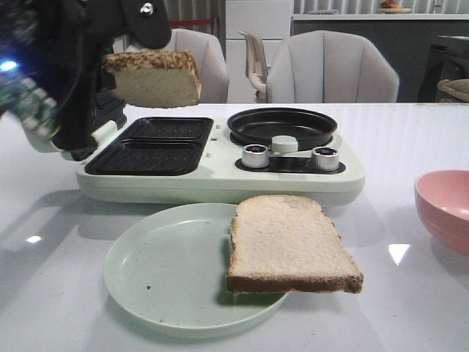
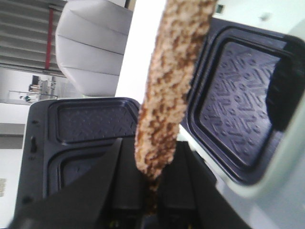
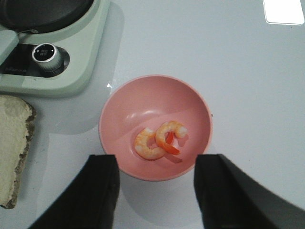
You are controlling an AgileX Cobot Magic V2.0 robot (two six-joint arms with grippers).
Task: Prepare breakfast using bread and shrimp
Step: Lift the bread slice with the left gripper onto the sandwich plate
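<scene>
**Front view: bread slice carried over the grill tray**

The left gripper point(image 2: 152, 191) pinches one bread slice point(image 1: 155, 78) above the dark grill tray point(image 1: 146, 156); lower it flat into one compartment. The second slice point(image 1: 289, 243) overhangs the green plate point(image 1: 157, 275). Right gripper point(image 3: 155, 191) hangs partly open over the pink bowl point(image 3: 190, 109) holding two shrimp point(image 3: 159, 140).

Your lighting is bright, even and overhead. The glossy white worktop point(image 1: 410, 139) shows small glare patches in the front and right wrist views. Shadows are soft beneath the plate point(image 1: 157, 275) and pink bowl point(image 3: 155, 126). The left wrist view is blurred; its bread point(image 2: 169, 86) looks grainy and unsharp.
</scene>
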